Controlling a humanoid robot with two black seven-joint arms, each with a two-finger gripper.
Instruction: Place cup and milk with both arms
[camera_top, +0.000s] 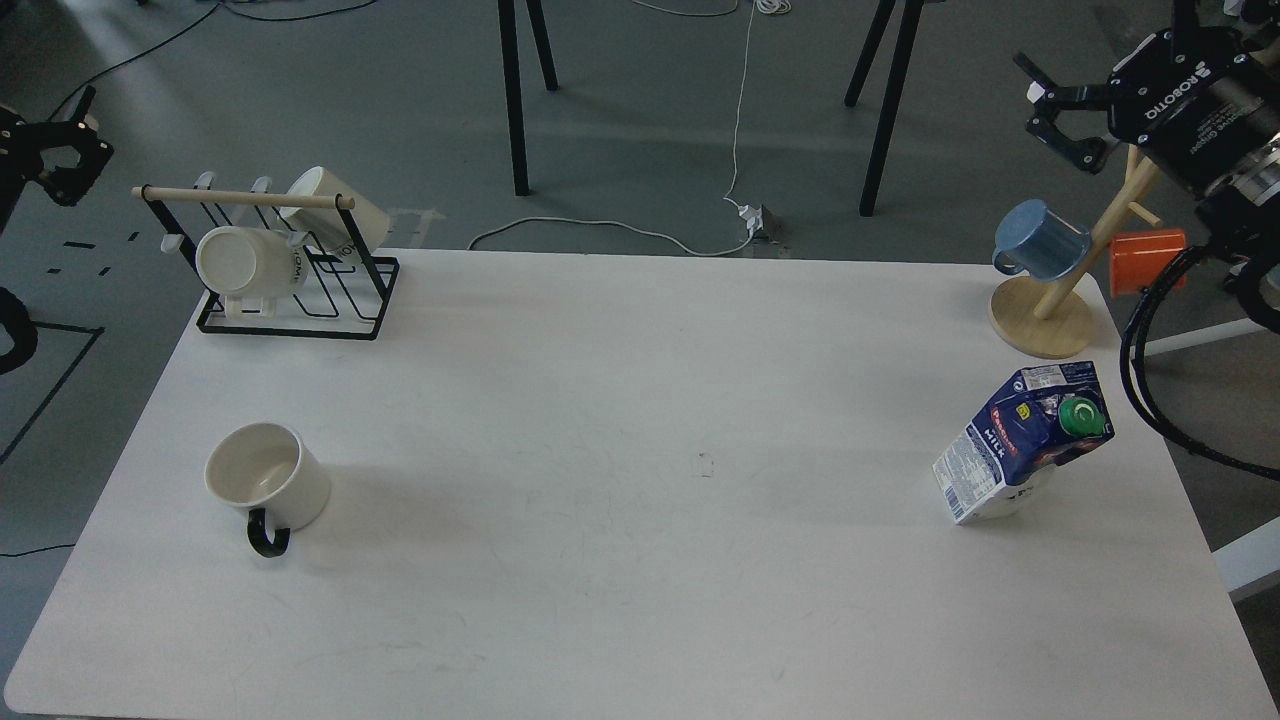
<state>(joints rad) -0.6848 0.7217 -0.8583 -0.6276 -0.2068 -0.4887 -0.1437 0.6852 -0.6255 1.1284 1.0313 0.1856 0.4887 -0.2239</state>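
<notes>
The cup (267, 484), cream-white with a black loop handle toward me, stands upright on the left part of the white table (640, 520). The milk (1025, 442), a dark-blue and white carton with a green cap, stands on the right part. My left gripper (72, 130) hovers off the table's far left, well above and behind the cup, fingers apart with nothing between them. My right gripper (1050, 118) hangs at the upper right, above the mug tree and far behind the milk, open and holding nothing.
A black wire rack (300, 290) with a wooden bar holds two cream mugs at the table's back left. A wooden mug tree (1045, 310) at the back right carries a blue mug (1040, 240) and an orange mug (1145, 262). Chair legs and cables lie on the floor beyond.
</notes>
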